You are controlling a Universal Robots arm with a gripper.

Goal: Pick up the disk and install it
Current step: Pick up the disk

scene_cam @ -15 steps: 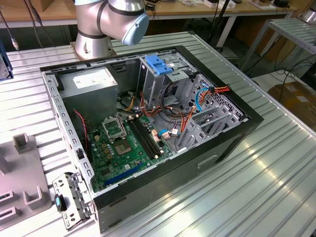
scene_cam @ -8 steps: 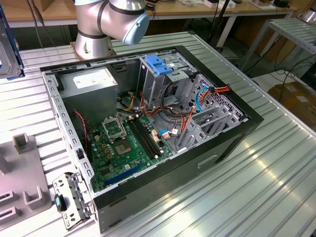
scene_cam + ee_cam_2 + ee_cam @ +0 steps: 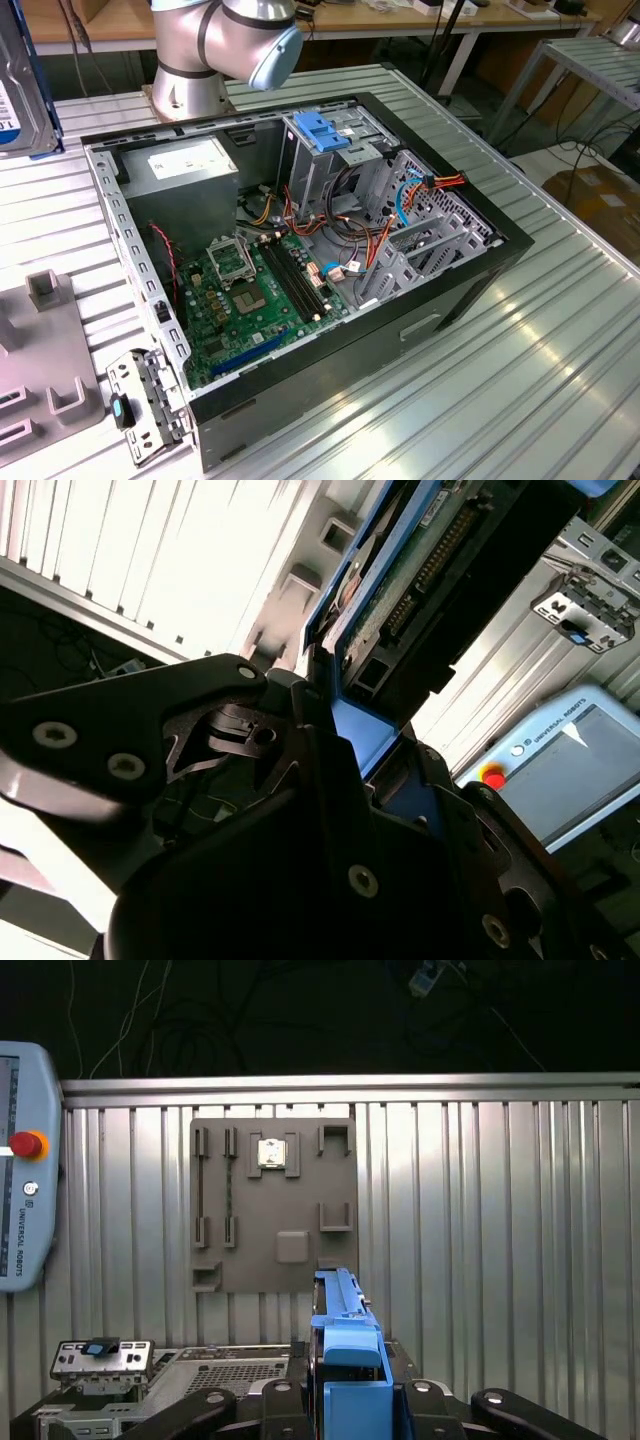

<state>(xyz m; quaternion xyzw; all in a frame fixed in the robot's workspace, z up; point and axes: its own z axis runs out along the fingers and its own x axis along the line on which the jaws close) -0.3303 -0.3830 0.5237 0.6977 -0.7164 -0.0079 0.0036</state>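
Disk, the flat dark silvery metal box in a thin blue plastic frame, is up in the air, held by the black metal gripper. It does not touch the ribbed silver metal table. In the exterior view the disk hangs above the table's far edge, at the exterior view's left. It is well apart from the big black open computer case that lies in the middle of the table.

The case lies on its side with the cover off, I think so the arm can reach in from above. Near the case's far wall stands the grey metal cage with a blue handle on top. That looks like the place made for the disk.

The disk is held on its thin edge, by one long side. I think that is so the free side can slide in first. In both wrist views the blue frame sits between the two black fingers, one finger on each flat side. The fingers seem closed tight on it, though the spot where they touch is dark and hard to see. Most of the disk sticks out past the fingertips. Beyond it, a flat grey plastic tray with slots lies on the table.
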